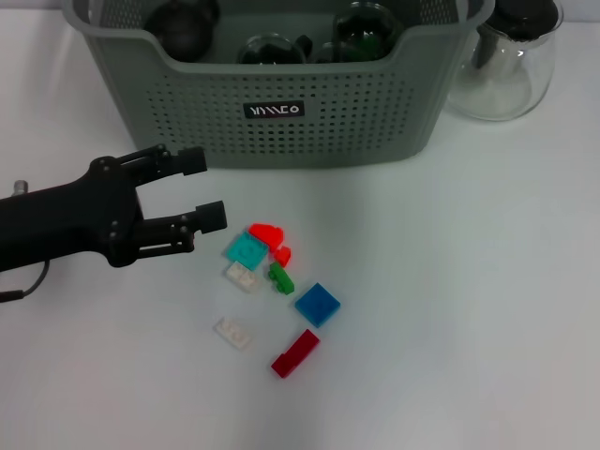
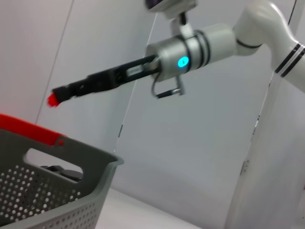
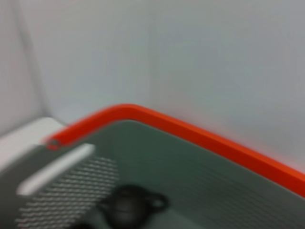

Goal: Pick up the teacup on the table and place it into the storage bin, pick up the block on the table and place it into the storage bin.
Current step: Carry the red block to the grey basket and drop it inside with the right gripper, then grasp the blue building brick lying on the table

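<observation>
Holding dark teacups (image 1: 183,23), storage bin (image 1: 309,131)

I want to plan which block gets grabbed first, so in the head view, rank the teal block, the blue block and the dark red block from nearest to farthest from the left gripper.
1. Teal block: just beside the open left gripper, toward the robot's right.
2. Blue block: farther right and closer to the robot.
3. Dark red block: closest to the table's near edge.
</observation>
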